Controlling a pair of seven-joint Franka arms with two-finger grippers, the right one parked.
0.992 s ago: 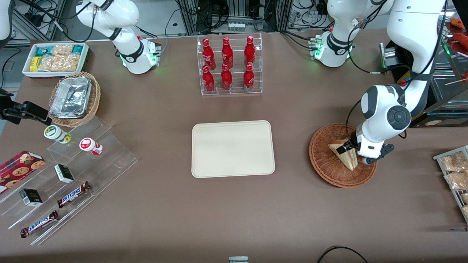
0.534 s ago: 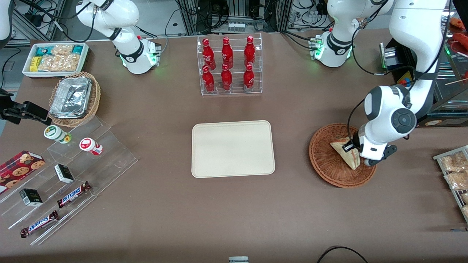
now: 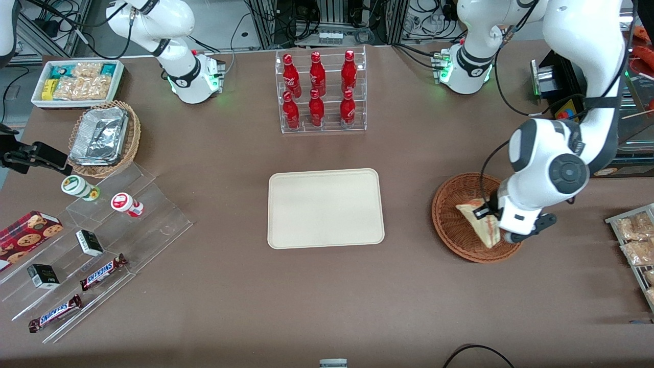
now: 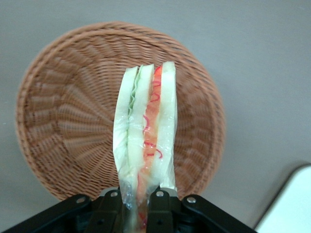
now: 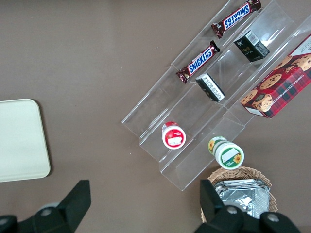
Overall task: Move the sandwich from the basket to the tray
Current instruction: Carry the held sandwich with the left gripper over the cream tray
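The gripper (image 4: pixel 137 201) hangs above the basket (image 3: pixel 452 225), jaws closed on the narrow end of the sandwich (image 3: pixel 480 223), which is clear of the weave, inside the rim. The tray (image 3: pixel 325 208) lies well apart toward the parked arm, bare surface (image 3: pixel 409 286) between.

Count on bench (image 3: pixel 230 286):
- sandwich (image 3: pixel 480 225): 1, clamped in the pincer (image 3: pixel 489 213), over the basket (image 3: pixel 452 225).
- tray (image 3: pixel 325 208): 1, well apart from the pincer, toward the parked arm's end.
- red bottles (image 3: pixel 317 108): 6, in one clear rack (image 3: pixel 323 91).
- Snickers bars (image 3: pixel 103 271): 2.
- small dark boxes (image 3: pixel 90 242): 2.
- round-lidded cups (image 3: pixel 124 203): 2.
- cookie box (image 3: pixel 28 232): 1.
- wicker baskets: 2 total, the tan basket (image 3: pixel 130 151) holding foil containers.
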